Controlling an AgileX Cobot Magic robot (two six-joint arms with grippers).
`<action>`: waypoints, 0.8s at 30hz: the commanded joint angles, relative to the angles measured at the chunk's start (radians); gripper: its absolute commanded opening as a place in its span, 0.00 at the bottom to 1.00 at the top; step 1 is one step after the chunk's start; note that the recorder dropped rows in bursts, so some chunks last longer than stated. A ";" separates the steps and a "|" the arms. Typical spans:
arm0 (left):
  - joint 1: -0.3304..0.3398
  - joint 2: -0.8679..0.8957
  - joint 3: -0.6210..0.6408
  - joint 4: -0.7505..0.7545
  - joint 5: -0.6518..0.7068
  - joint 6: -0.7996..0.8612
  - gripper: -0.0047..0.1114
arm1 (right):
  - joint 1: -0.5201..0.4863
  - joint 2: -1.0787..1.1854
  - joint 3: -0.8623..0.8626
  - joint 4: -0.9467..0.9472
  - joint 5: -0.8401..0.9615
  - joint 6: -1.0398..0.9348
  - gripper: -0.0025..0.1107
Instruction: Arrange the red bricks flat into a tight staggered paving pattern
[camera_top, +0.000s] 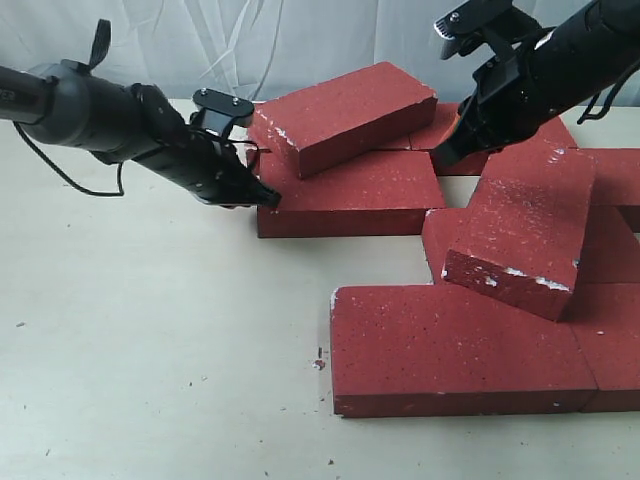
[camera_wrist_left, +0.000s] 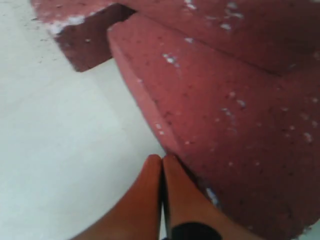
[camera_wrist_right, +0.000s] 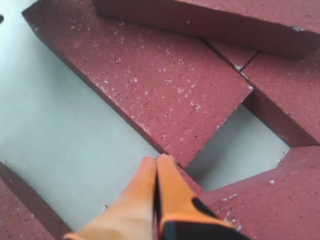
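Currently the left tool (camera_top: 268, 198) is sitting closed and empty at a corner of the red bricks (camera_top: 350, 185), the right tool (camera_top: 441, 160) hovering likewise closed.

Right pincer (camera_wrist_right: 157, 162) closed, empty, tips beside corner of red brick (camera_wrist_right: 145, 80).

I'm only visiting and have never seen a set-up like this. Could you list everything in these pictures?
flat red bricks: at least six, dark red with white scuffs, centre to right of the table
tilted red bricks: two, dark red, propped on flat ones, rear centre and right
crumbs: a few, reddish, beside the front brick
table: one, pale cream
backdrop: one, whitish, behind
arms: two, black, either side
left tool: orange-tipped, shut, at a flat brick's corner
right tool: orange-tipped, shut, near the rear bricks
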 joint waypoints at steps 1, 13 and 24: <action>-0.026 0.037 -0.032 -0.037 -0.023 -0.008 0.04 | -0.005 -0.008 0.006 -0.006 -0.013 -0.006 0.01; -0.084 0.086 -0.076 -0.049 -0.048 -0.008 0.04 | -0.005 -0.006 0.006 -0.009 -0.025 -0.006 0.01; -0.115 0.086 -0.078 -0.089 -0.101 -0.008 0.04 | -0.005 -0.005 0.006 -0.009 -0.037 -0.006 0.01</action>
